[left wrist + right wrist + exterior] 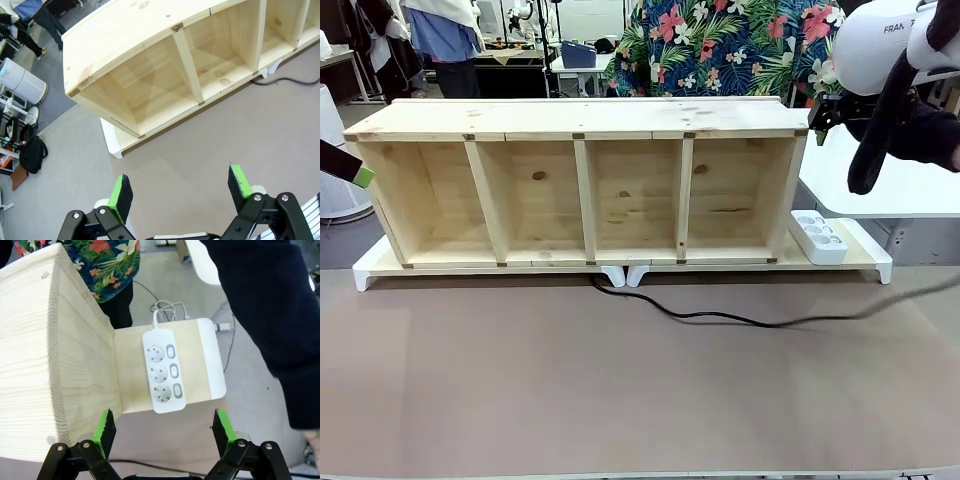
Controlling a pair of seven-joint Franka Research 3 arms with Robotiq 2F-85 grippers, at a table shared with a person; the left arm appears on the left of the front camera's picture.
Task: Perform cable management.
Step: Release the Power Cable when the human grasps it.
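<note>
Over a brown table (520,400) in a busy workroom, my left gripper (180,192) and right gripper (162,432) both hang spread and empty, while the cable (720,318) snakes across the mat from beneath the wooden shelf (585,180) toward the right, near the white power strip (162,370).

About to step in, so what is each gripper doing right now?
Left gripper: open, holding nothing, above the table.
Right gripper: open, holding nothing, above the power strip.
</note>
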